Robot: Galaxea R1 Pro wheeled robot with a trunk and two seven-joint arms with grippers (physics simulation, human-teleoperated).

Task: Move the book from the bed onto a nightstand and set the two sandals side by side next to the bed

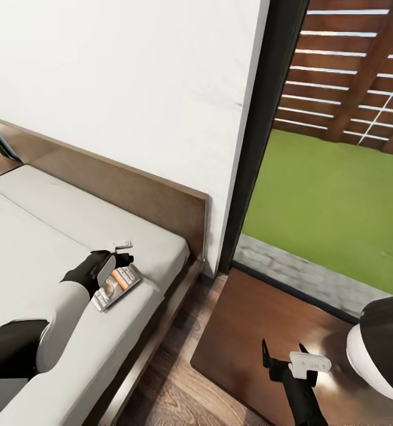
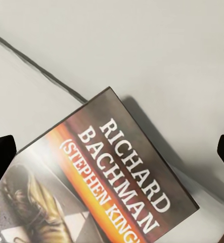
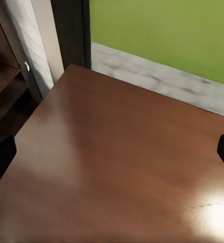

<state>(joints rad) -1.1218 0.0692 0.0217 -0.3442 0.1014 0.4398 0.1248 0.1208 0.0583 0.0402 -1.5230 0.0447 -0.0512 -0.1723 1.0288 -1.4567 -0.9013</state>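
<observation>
- Left gripper (image 1: 118,258) down over the bed (image 1: 54,236), right above the book (image 1: 117,286), close to the bed's near edge.
- Fingers spread wide in the left wrist view, one black tip (image 2: 0,152) on each side, nothing held between them.
- Book (image 2: 106,187) lying flat on the pale grey mattress, face up, with an orange band and white letters on the cover.
- Hard to tell if the fingertips touch the book or just hang above it.
- Dark line of a seam (image 2: 36,66) running across the mattress near the book's top corner.
- Right gripper (image 1: 282,349) over the nightstand (image 1: 250,319), fingers apart, holding nothing.
- Nightstand top (image 3: 117,162) brown and shiny, with a bright spot of light on it.
- Nightstand standing just beside the bed, with a strip of wood floor (image 1: 173,378) between them.
- Brown headboard (image 1: 131,192) against the white wall (image 1: 131,77).
- Tall dark window frame (image 1: 261,136) behind the nightstand, with green grass (image 1: 332,195) and a wooden fence (image 1: 350,65) outside.
</observation>
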